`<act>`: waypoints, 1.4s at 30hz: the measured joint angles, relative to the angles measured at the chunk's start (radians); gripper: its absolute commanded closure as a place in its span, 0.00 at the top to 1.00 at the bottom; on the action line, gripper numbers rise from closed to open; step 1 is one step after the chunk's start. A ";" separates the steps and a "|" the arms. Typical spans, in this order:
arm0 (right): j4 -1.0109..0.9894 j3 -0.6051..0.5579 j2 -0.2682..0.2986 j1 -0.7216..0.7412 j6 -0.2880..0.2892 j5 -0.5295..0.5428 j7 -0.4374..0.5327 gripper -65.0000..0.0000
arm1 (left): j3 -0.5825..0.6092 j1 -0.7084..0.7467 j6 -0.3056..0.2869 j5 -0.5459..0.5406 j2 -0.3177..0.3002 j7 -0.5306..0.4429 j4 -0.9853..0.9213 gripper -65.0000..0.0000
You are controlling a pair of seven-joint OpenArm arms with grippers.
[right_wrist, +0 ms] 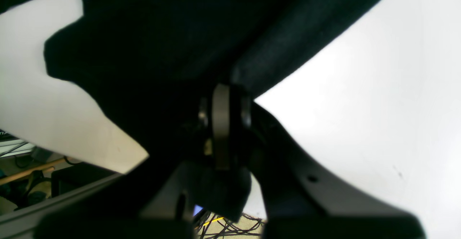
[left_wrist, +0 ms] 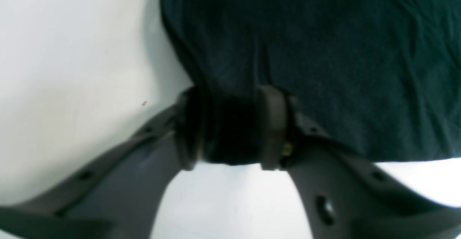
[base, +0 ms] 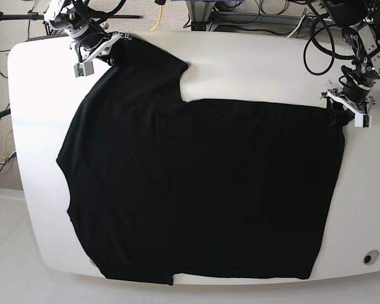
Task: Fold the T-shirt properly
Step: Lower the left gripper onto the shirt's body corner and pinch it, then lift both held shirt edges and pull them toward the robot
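T-shirt [base: 202, 190] lies spread flat over most of the white surface [base: 38, 95], black cloth, no print we can see. Its long axis runs across the base view, left to right. A short sleeve [base: 149, 69] juts toward the far edge at upper left, so we read the shoulder end as the left side and the hem as the right side, though the neck opening is not clear to us. The near edge of the cloth reaches the front rim of the surface and may droop over it.

Left tool [left_wrist: 230, 131] sits at the far right corner of the shirt. Its jaws stand partly apart with a bunched wad of cloth between the pads; we cannot tell if the pads truly pinch it or only straddle it. Right tool [right_wrist: 225, 123] is at the far left sleeve corner, jaws closed tight on a fold of the shirt.

Risks as we judge them:
- If the left tool's hold is loose, that corner slips out on the lift and the fold goes skewed.
- A bunched grab may catch both layers, dragging a wrinkle into the fold.
- Uneven pull between the two tools stretches the far edge or slides the whole shirt toward the front rim, where overhanging cloth could pull more down.
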 measured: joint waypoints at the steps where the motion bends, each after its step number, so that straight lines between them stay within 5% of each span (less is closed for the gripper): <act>1: 0.000 0.000 0.000 0.000 0.000 0.000 0.000 0.04 | 0.000 0.000 0.000 0.000 0.000 0.000 0.000 0.44; 10: 0.000 -0.002 0.006 0.005 0.000 -0.003 -0.001 0.04 | 0.003 -0.020 0.002 -0.004 -0.003 0.011 -0.012 0.32; 20: 0.006 -0.014 0.007 0.002 0.000 -0.004 0.001 0.03 | 0.003 -0.013 0.008 -0.001 -0.003 0.042 0.012 0.00; 42: 0.203 -0.013 0.006 -0.164 -0.008 -0.035 -0.026 0.01 | -0.035 0.264 0.012 -0.009 0.011 0.129 0.290 0.00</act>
